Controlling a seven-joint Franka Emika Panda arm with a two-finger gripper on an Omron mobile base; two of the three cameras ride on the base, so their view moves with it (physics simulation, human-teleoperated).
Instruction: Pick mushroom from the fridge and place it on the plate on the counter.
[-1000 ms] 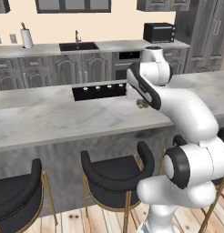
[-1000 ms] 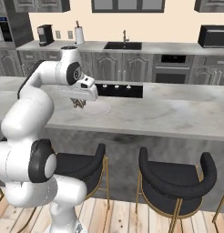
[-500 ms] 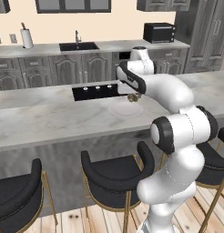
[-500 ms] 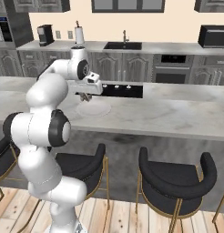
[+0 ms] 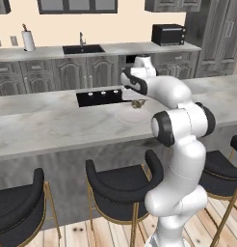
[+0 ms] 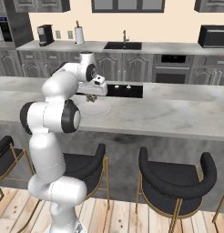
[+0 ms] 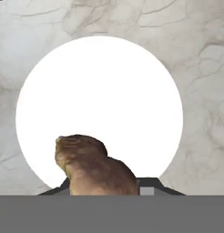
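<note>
Brown and lumpy, the mushroom (image 7: pixel 94 169) sits clamped at our fingertips in the hand view, where it covers most of what we can see of the two dark tips, so we read the grip as closed on it, though the tips themselves are largely hidden. Directly below it lies the plate (image 7: pixel 100 91), a bright white disc seen nearly face-on, with the mushroom over its lower part and apparently still held above it rather than resting on it.

From the left base view we see the gripper (image 5: pixel 136 102) hanging just above the plate (image 5: pixel 126 116), the small tan lump of the mushroom (image 5: pixel 137 103) at its tip. The plate lies on the counter (image 5: pixel 53 125), just in front of the black cooktop (image 5: pixel 98 97). In the right base view the gripper (image 6: pixel 90 97) points down over the plate (image 6: pixel 99 109). Black stools (image 6: pixel 177 179) stand along the near side of the counter.
</note>
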